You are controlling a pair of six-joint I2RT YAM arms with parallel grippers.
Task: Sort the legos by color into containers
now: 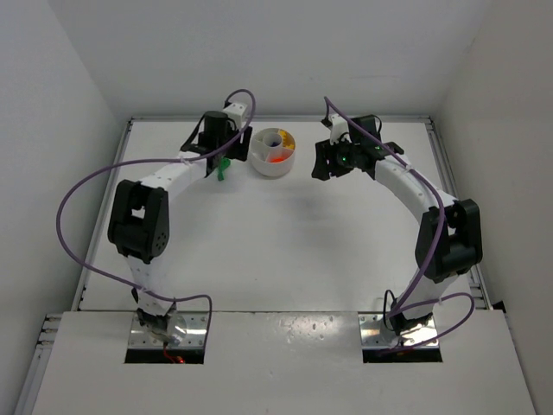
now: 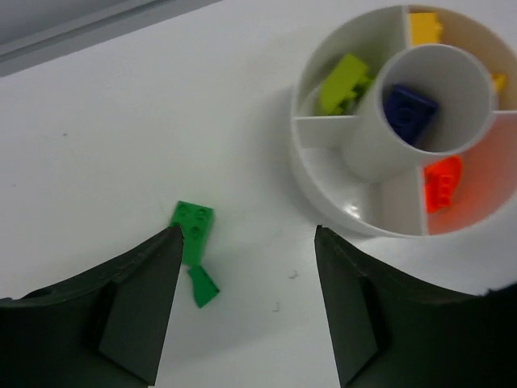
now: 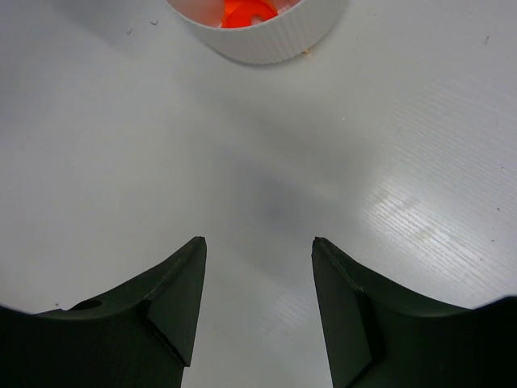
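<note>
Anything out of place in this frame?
Two green legos lie on the table outside the dish, beside the open left gripper. The other bricks in view sit inside it; nothing looks spilled or damaged.

White table (image 1: 285,246) carries a round dish (image 2: 327,174); beside it, apparently two green legos (image 2: 192,226) — touching.

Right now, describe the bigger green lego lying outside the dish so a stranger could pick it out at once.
Find the round white divided dish at the far side of the table. Beside it, toward the left arm, two green pieces lie close together. The one meant is the larger green brick with studs on top, not the small smooth green bit.
</note>
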